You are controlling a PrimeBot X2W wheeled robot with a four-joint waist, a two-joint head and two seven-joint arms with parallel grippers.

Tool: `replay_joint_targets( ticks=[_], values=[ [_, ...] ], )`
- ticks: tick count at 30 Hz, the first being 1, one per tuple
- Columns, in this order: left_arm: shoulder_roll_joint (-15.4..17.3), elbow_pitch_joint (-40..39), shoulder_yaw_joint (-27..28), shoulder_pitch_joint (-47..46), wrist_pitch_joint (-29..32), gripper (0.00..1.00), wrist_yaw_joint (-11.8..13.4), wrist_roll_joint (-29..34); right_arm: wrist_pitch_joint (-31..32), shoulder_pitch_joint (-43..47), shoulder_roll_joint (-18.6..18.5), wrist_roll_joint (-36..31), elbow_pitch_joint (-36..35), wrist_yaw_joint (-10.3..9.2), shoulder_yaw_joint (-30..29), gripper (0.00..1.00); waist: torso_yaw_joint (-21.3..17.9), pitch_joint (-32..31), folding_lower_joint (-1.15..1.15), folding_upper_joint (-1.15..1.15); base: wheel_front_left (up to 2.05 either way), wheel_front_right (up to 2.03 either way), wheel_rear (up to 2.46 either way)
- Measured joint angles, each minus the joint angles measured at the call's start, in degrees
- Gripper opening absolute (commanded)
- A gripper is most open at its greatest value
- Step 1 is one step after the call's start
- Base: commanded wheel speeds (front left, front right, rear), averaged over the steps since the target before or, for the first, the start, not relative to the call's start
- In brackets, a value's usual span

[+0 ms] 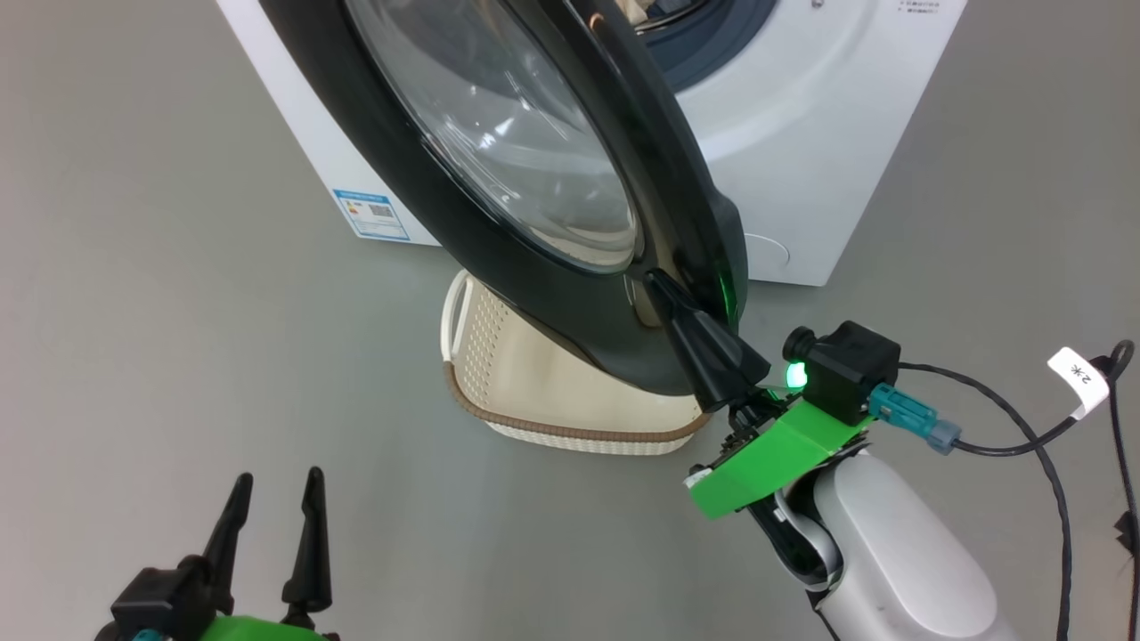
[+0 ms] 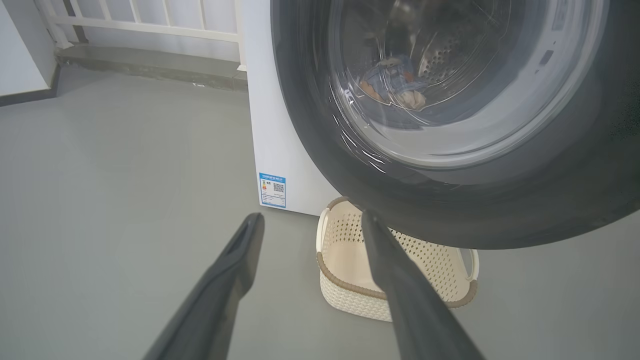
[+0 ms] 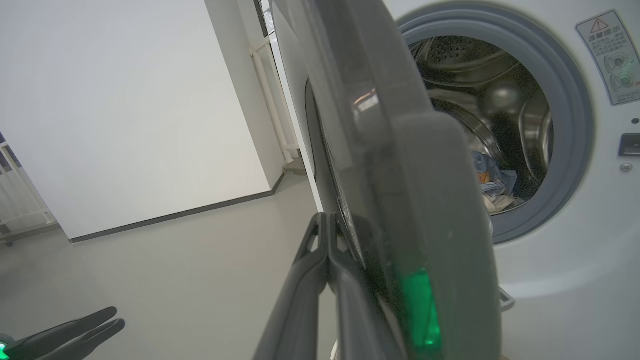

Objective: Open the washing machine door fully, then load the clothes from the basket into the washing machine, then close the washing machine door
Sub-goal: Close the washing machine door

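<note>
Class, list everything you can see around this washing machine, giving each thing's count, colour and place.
washing machine: one, white, on the floor
washing machine door: one, glossy black with clear porthole, partly open
clothes: one bundle, light blue with orange, inside the drum
basket: one, cream with brown rim, on floor under the door, looks empty
label: one, blue, machine's lower corner
warning sticker: one, pale, beside the drum opening
railing: one, white, behind the machine
left claw: one, dark, open, above bare floor
right claw: one, dark, shut, against the door's edge
</note>
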Motion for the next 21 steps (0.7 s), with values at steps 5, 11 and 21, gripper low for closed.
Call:
replay_joint_targets(
  ticks=[5,11,21],
  values=[
    [-0.01,-0.07,-0.55,-0.72,-0.01,1.0,0.02,-0.75,0.0,-0.27,-0.66,-0.4,-0.29,0.0,-1.0,0.0,-0.6,0.8,0.0,0.0,0.0,0.0,0.0],
    [-0.07,-0.05,-1.67,-0.94,-0.01,1.0,0.52,-2.1,0.0,-1.27,-1.59,-0.57,-0.57,0.0,-2.63,0.0,-0.84,1.77,0.0,0.0,0.0,0.0,0.0],
    [-0.1,-0.12,-1.8,-2.48,-0.01,1.0,0.51,-2.58,0.0,-4.61,-2.23,-1.44,-0.47,0.0,-5.38,0.0,-0.28,4.64,0.0,0.0,0.0,0.0,0.0]
  ],
)
